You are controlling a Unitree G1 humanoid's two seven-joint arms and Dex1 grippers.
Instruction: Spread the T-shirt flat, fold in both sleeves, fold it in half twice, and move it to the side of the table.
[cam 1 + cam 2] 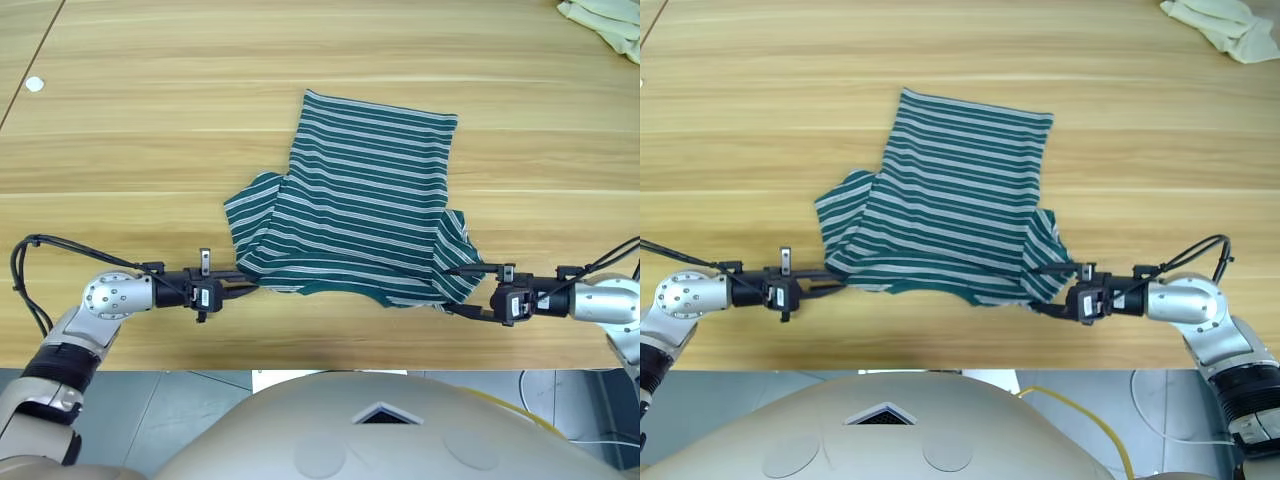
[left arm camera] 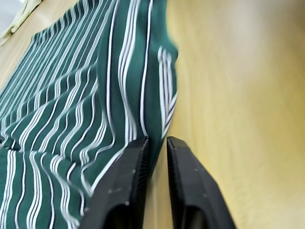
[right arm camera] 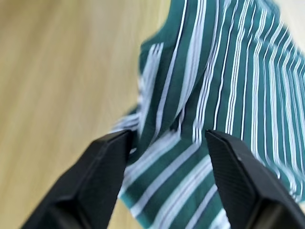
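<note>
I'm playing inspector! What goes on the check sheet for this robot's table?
Surface: wooden table, light grain.
Job's things: striped green T-shirt mid-table; far edge straight, near end rumpled, not flat yet.
Clutter: pale cloth at the far right corner; small white disc far left.
Hands: left hand slightly open at the T-shirt's near left edge; right hand open around its near right corner.
Cables: black cables loop off both arms; yellow cable on the floor.
Surroundings: grey floor past the table's near edge.
</note>
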